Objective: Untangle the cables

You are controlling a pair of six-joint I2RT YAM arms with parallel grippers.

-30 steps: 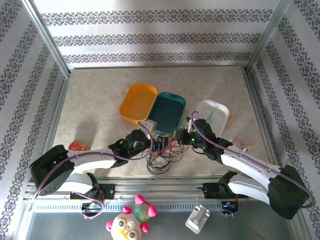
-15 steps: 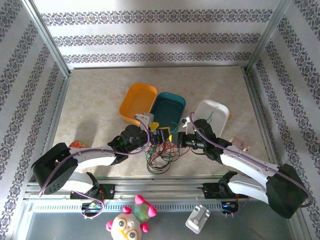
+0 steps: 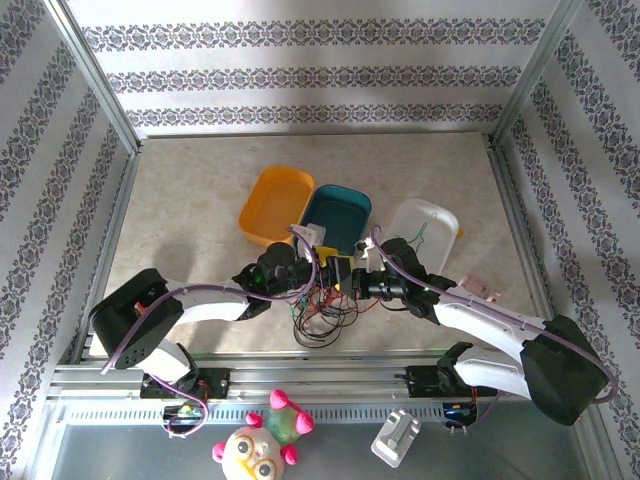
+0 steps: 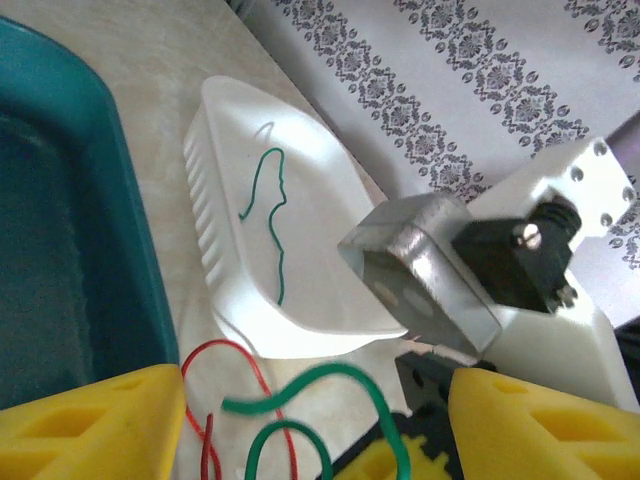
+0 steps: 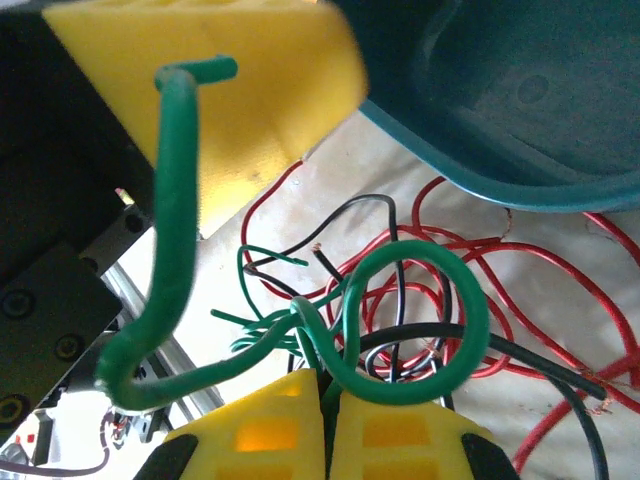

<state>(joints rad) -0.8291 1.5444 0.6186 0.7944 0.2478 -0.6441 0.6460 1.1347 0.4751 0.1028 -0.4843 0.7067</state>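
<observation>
The cables point(image 3: 320, 315) lie as a tangle of red, black and green wires near the table's front edge, between the two arms. My right gripper point(image 5: 328, 400) is shut on a thick green cable point(image 5: 470, 300), which loops above its fingers and rises past the left gripper's yellow finger point(image 5: 250, 80). Red cables point(image 5: 560, 260) and black cables point(image 5: 540, 360) lie beneath it. My left gripper point(image 4: 318, 440) is open, and the end of the green cable point(image 4: 340, 375) curls between its fingers without touching them. A red cable point(image 4: 225, 350) lies below. The grippers meet in the top view, left gripper point(image 3: 325, 262) and right gripper point(image 3: 352, 278).
Three trays stand just behind the grippers: an orange tray point(image 3: 275, 205), a teal tray point(image 3: 338, 200) and a white tray point(image 3: 440, 222) holding a thin green wire point(image 4: 275, 230). A small pink item point(image 3: 482, 290) lies at the right. A plush toy point(image 3: 262, 440) sits below the rail.
My left arm has swung right and forward until its gripper stands around the green cable held by the right gripper. Its jaws have narrowed somewhat. The right gripper has shifted slightly left.
</observation>
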